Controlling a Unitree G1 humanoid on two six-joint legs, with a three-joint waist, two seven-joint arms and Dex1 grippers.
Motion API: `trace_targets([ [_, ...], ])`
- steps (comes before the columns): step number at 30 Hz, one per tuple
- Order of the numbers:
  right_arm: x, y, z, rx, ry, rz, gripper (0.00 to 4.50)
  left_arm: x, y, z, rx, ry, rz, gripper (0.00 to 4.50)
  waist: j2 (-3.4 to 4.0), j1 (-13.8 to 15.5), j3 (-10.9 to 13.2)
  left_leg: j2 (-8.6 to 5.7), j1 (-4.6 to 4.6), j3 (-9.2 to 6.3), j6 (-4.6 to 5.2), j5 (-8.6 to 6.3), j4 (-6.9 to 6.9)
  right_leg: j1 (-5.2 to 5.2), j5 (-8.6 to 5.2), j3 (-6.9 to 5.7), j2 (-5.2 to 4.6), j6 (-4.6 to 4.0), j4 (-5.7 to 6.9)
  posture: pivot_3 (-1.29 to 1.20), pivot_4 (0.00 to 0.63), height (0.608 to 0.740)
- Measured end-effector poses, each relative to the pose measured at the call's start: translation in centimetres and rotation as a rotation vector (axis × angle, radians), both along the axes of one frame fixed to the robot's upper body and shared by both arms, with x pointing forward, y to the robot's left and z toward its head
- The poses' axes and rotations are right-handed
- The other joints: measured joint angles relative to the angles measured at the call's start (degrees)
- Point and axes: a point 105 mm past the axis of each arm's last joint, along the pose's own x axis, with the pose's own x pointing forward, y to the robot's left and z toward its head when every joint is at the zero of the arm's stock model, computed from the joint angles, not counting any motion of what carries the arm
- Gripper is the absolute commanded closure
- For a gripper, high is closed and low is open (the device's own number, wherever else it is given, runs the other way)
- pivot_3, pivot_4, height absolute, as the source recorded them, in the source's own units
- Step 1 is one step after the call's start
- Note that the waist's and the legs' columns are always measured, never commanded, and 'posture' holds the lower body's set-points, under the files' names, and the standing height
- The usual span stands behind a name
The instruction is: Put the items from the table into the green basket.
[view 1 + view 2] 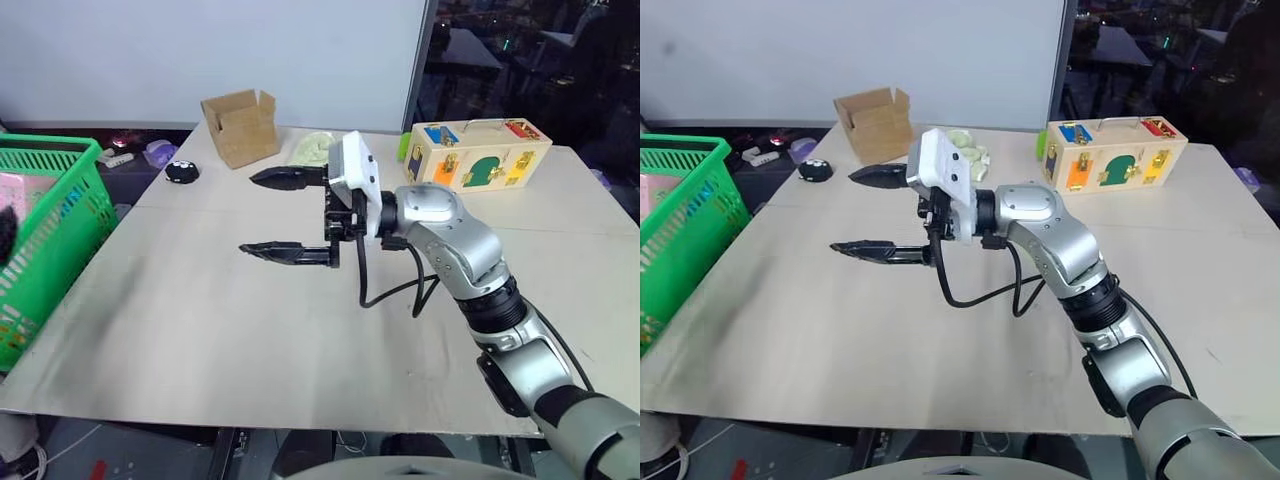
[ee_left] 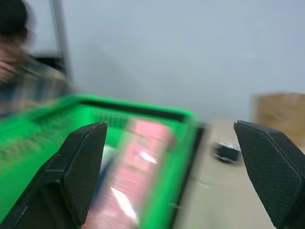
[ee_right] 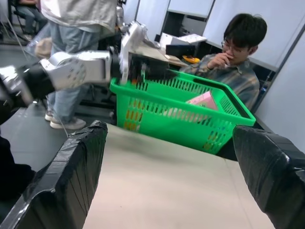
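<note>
Left wrist view: carton (image 2: 138, 176) in basket (image 2: 176, 157), beyond open left tool (image 2: 178, 171).

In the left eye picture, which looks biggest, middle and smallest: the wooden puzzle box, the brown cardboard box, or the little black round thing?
1. Wooden puzzle box with coloured panels
2. Open brown cardboard box
3. Small black round object

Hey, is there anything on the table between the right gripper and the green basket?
Nothing visible. The right gripper hangs open above the table, and the bare beige stretch runs unbroken to the green basket at the table's left edge. The pink-and-white carton already leans inside the basket.
</note>
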Motion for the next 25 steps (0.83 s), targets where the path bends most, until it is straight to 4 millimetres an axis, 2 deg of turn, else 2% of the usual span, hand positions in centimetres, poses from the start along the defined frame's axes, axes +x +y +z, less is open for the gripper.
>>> trace_targets([
  [4, 0.1, -0.3, -0.1, -0.006, -0.001, -0.006, 0.00, 0.8, -5.9, -2.1, -0.046, 0.101, -0.199, 0.05, 0.12, 0.5, 0.0, -0.03, 0.08, -0.16, -0.04, 0.03, 0.01, 0.18, 0.00, -0.12, 0.00, 0.00, -0.02, 0.31, 0.000, 0.740],
  [8, 1.2, -2.1, -1.0, -0.029, 0.017, -0.091, 0.00, 1.6, -11.6, -4.6, -0.100, 0.204, -0.374, 0.05, 0.16, 1.2, 0.0, -0.08, 0.17, -0.18, -0.03, 0.03, 0.06, 0.32, 0.00, -0.14, -0.01, 0.00, -0.07, 0.29, 0.000, 0.740],
  [10, 2.3, -4.1, -2.8, -0.078, 0.043, -0.198, 0.00, 1.9, -13.9, -5.1, -0.113, 0.224, -0.434, 0.05, 0.16, 1.6, 0.0, -0.10, 0.16, -0.18, -0.03, 0.04, 0.08, 0.35, 0.00, -0.15, -0.02, -0.01, -0.09, 0.27, 0.000, 0.740],
  [12, 3.7, -7.2, -5.5, -0.145, 0.096, -0.352, 0.00, 2.0, -16.3, -5.6, -0.119, 0.254, -0.493, 0.05, 0.24, 1.7, 0.0, -0.12, 0.12, -0.17, -0.02, 0.04, 0.11, 0.35, 0.00, -0.14, -0.03, -0.01, -0.12, 0.25, 0.000, 0.740],
  [14, 4.3, -9.9, -7.2, -0.191, 0.143, -0.458, 0.00, 1.9, -18.0, -6.1, -0.132, 0.275, -0.539, 0.05, 0.24, 1.6, 0.0, -0.14, 0.09, -0.14, -0.01, 0.04, 0.13, 0.34, 0.00, -0.09, -0.05, -0.01, -0.14, 0.20, 0.000, 0.740],
  [15, 4.4, -11.7, -8.3, -0.222, 0.168, -0.527, 0.00, 1.8, -19.1, -6.4, -0.131, 0.294, -0.570, 0.05, 0.46, 1.5, 0.0, -0.14, 0.07, -0.10, 0.00, 0.04, 0.13, 0.33, 0.00, -0.04, -0.04, -0.01, -0.15, 0.20, 0.000, 0.740],
  [19, 3.7, -16.0, -10.4, -0.304, 0.219, -0.681, 0.00, 1.1, -21.4, -7.2, -0.133, 0.341, -0.649, 0.05, 1.28, 0.3, 0.0, -0.07, 0.11, -0.02, 0.02, 0.04, 0.11, 0.32, -0.03, 0.03, 0.12, -0.03, -0.14, 0.15, 0.000, 0.740],
  [23, 3.3, -19.7, -11.1, -0.359, 0.229, -0.826, 0.00, 0.4, -21.9, -8.5, -0.142, 0.418, -0.678, 0.05, 1.50, -1.5, 0.1, -0.03, 0.30, 0.06, 0.03, 0.05, 0.12, 0.47, -0.12, 0.17, 0.43, -0.17, -0.13, 0.13, 0.000, 0.740],
  [25, 3.3, -21.3, -11.8, -0.388, 0.236, -0.906, 0.00, 0.3, -22.1, -8.8, -0.135, 0.443, -0.692, 0.05, 1.58, -2.2, 0.1, 0.05, 0.86, 0.39, 0.03, 0.05, 0.11, 0.86, -0.27, 0.40, 0.80, -0.32, -0.13, 0.10, 0.000, 0.740],
])
